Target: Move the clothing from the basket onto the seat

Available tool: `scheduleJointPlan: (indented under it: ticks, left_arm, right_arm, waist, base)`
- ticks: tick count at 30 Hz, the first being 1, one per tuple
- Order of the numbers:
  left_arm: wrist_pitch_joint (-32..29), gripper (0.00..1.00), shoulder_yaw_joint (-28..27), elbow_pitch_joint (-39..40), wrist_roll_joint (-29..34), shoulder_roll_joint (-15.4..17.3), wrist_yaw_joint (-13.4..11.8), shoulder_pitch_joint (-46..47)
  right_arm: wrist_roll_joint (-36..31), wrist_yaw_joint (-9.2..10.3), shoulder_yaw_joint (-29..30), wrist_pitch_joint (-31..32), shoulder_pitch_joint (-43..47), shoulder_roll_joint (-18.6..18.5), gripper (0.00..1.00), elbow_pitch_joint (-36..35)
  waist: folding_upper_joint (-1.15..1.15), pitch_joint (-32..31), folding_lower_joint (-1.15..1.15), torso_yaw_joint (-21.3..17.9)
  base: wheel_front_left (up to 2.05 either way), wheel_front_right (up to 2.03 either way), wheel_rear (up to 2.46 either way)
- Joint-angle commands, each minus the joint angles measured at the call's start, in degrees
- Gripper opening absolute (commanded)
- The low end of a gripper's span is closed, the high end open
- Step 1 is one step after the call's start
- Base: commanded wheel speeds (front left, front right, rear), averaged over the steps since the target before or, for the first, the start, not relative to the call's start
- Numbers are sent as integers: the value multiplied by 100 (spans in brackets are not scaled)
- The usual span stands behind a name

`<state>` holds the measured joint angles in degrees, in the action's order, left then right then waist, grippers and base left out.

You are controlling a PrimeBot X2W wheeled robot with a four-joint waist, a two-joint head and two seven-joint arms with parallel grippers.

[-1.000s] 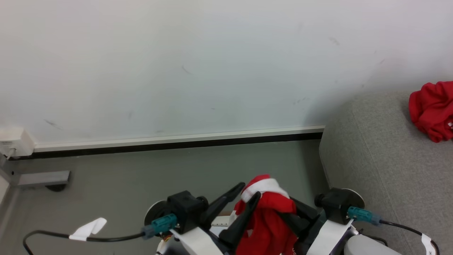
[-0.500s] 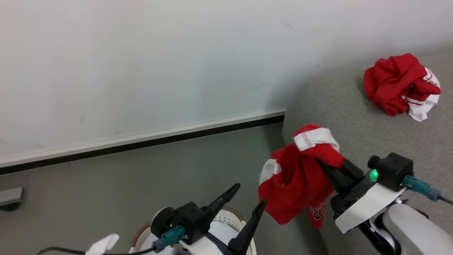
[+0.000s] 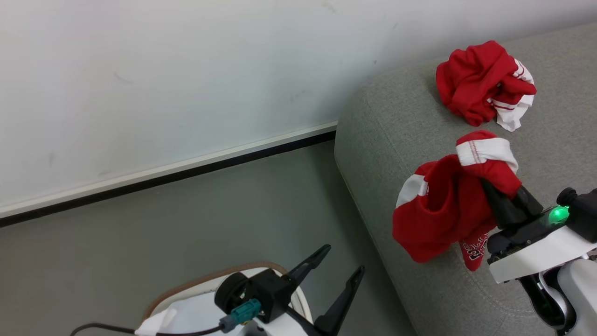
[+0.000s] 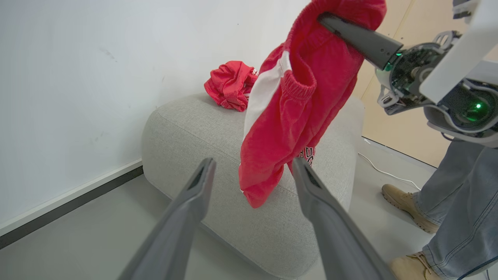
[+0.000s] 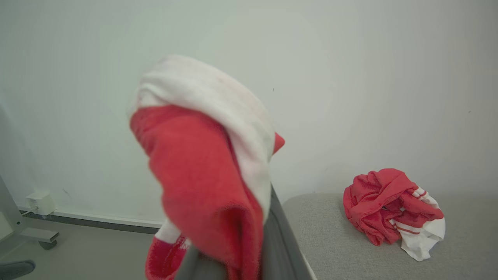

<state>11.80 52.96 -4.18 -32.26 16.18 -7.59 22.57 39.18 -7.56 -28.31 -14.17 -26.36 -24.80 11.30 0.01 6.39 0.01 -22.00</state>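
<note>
The left gripper (image 3: 344, 259) has let go; the right gripper (image 3: 496, 193) alone now brings the clothing (image 3: 433, 219) over the seat (image 3: 396, 126).

Head view: a second ago both grippers were at the garment above the basket (image 3: 205, 282). Now the left gripper's jaws stand wide apart and empty there, while the right gripper stays clamped on the clothing over the seat's near edge, short of another red garment (image 3: 475, 79). Left wrist view: the clothing dangles, not yet resting. Right wrist view: cloth drapes over jaws held together. Lowering and release likely remain.
</note>
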Motion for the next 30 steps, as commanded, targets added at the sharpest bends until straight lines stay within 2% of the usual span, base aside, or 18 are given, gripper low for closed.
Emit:
scheduleJointPlan:
  ticks: [1,8,14,18,24,27,30]
  left_arm:
    - [43,100,7,-29,78,-12,23,83]
    - [55,100,-56,-50,141,19,28,305]
    - [4,100,-122,-40,246,107,73,675]
    - [42,100,-251,-32,266,162,69,901]
    - [122,100,-445,4,245,198,6,1060]
    - [160,100,-506,38,241,207,-32,1087]
    - [181,100,-550,70,261,241,-67,1083]
  right_arm:
    - [-45,13,129,7,76,39,0,-40]
    - [-206,13,904,143,-334,308,0,115]
    - [-491,13,1857,376,-1536,327,0,595]
    - [-859,13,2708,591,-2631,106,0,1018]
    - [-1691,13,3880,1154,-4279,-512,0,1622]
    - [-2174,13,4379,1388,-4897,-839,0,1941]
    - [-2651,13,4850,1527,-5145,-1042,0,2320]
  waist:
    - [-1,79,-1,29]
    - [-1,653,-1,288]
    - [-1,1443,-1,670]
    - [-1,1908,-1,1002]
    - [-1,2436,-1,1443]
    - [-1,2684,-1,1632]
    - [-1,2931,-1,1774]
  base:
    - [0,0,0]
    - [0,0,0]
    - [0,0,0]
    - [0,0,0]
    - [0,0,0]
    - [0,0,0]
    - [0,0,0]
